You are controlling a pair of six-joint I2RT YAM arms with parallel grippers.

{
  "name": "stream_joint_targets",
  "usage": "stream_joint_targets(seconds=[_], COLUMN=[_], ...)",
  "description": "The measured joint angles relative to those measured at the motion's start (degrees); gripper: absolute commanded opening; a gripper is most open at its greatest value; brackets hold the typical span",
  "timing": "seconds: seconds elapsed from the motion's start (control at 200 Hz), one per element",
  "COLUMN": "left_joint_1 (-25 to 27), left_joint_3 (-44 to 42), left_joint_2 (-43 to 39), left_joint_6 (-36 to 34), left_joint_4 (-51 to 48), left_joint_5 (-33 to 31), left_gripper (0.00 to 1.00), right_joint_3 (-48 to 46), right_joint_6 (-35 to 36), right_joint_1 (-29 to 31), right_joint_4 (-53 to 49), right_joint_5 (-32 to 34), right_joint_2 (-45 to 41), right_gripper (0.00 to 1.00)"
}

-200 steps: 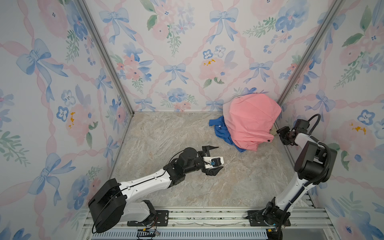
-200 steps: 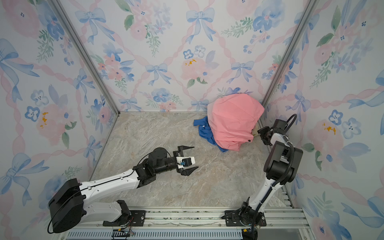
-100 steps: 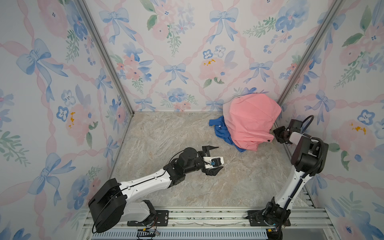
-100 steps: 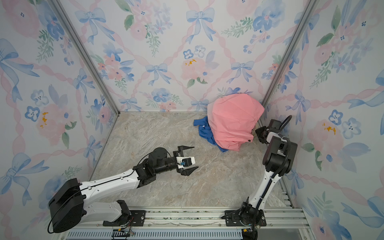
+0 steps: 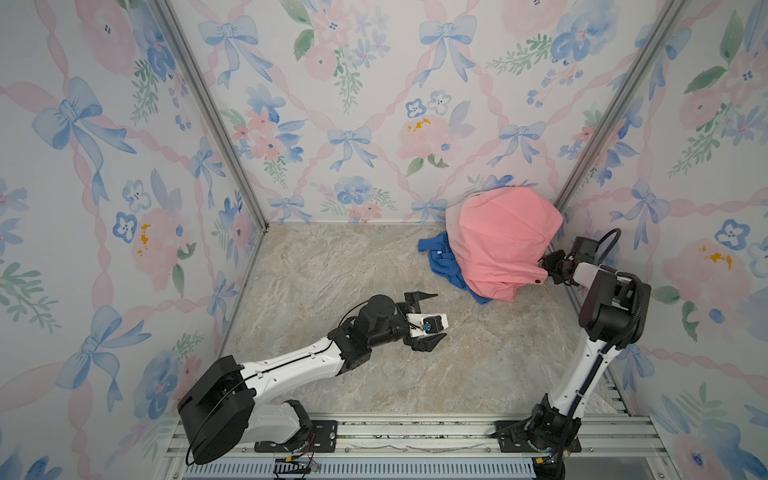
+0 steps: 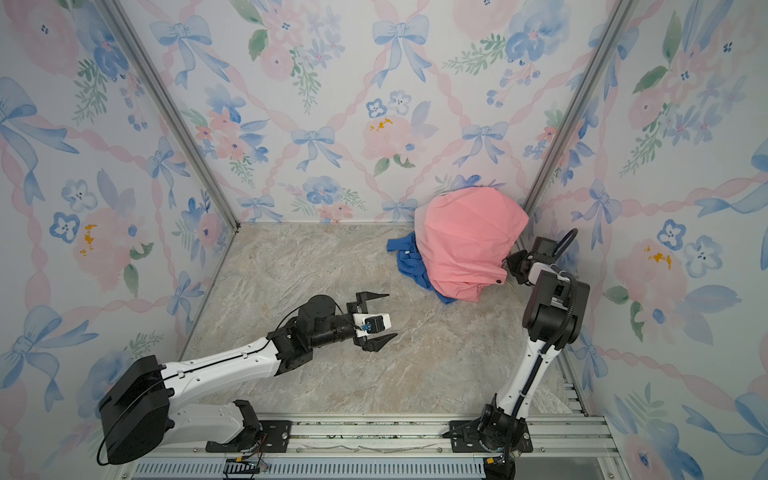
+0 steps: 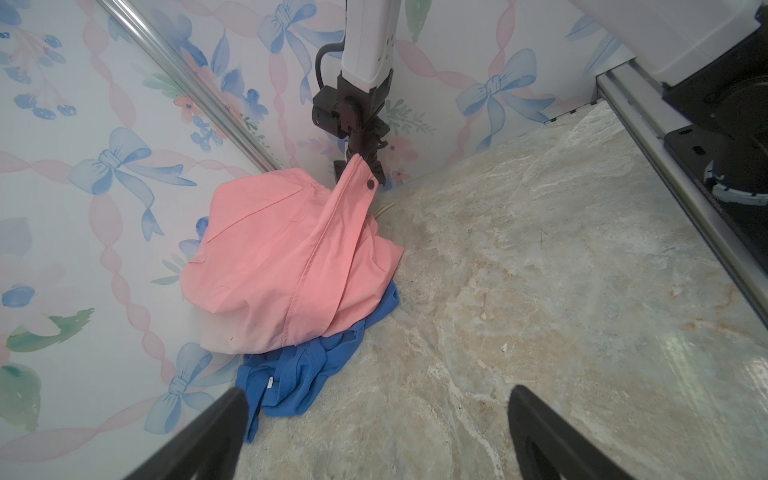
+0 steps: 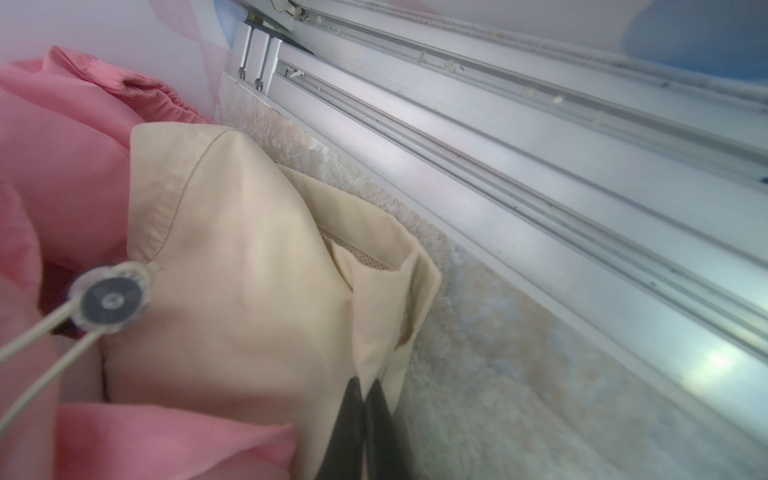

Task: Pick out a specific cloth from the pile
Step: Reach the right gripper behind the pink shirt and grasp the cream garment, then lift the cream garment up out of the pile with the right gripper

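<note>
Right gripper (image 8: 365, 419) pinching pale cream-yellow fabric cloth (image 8: 257, 291) at pile edge.
Left gripper (image 5: 428, 318) spread wide, empty, over marble floor (image 5: 457, 374), well apart from salmon-pink and royal-blue garment pile (image 5: 498, 241).

The cream-yellow cloth (image 8: 249, 291) is being covered by the pile (image 5: 498, 241), a pink and blue heap that is lying in the far right corner.
</note>
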State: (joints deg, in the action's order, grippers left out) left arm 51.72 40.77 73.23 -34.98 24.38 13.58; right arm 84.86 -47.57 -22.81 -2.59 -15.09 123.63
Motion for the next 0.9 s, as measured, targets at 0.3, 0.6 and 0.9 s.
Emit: stream_joint_targets(seconds=[0.3, 0.6, 0.9], left_joint_1=[0.48, 0.76, -3.96], left_joint_3=[0.00, 0.00, 0.00], left_joint_2=[-0.31, -4.76, -6.43], left_joint_6=[0.00, -0.02, 0.74], left_joint_4=[-0.04, 0.46, 0.52], left_joint_5=[0.00, 0.42, 1.29], left_gripper=[0.98, 0.98, 0.98], right_joint_3=[10.10, 70.95, 71.93], right_joint_6=[0.46, -0.52, -8.46], right_joint_1=[0.76, 7.74, 25.66], right_joint_4=[-10.29, -28.06, -8.59], right_joint_5=[-0.13, 2.80, 12.50], right_joint_2=[-6.45, 1.42, -8.28], right_gripper=[0.00, 0.00, 0.00])
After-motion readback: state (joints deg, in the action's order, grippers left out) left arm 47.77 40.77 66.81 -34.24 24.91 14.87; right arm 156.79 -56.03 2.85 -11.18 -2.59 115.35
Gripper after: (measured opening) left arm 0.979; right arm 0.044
